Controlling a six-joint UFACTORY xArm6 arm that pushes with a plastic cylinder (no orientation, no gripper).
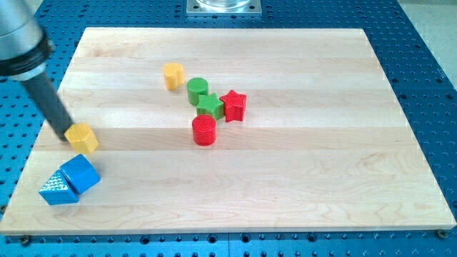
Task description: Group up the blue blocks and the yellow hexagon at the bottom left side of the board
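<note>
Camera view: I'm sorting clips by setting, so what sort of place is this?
Probably a robotics lab bench. A wooden board lies on a blue perforated metal table, small coloured blocks such as a red star sit on it, and my tip touches a yellow hexagon.

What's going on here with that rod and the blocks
My tip is against the upper left side of the yellow hexagon near the board's left edge. The blue cube and blue triangle sit touching at the bottom left, just below it. The other yellow, green and red blocks sit mid-board.
</note>
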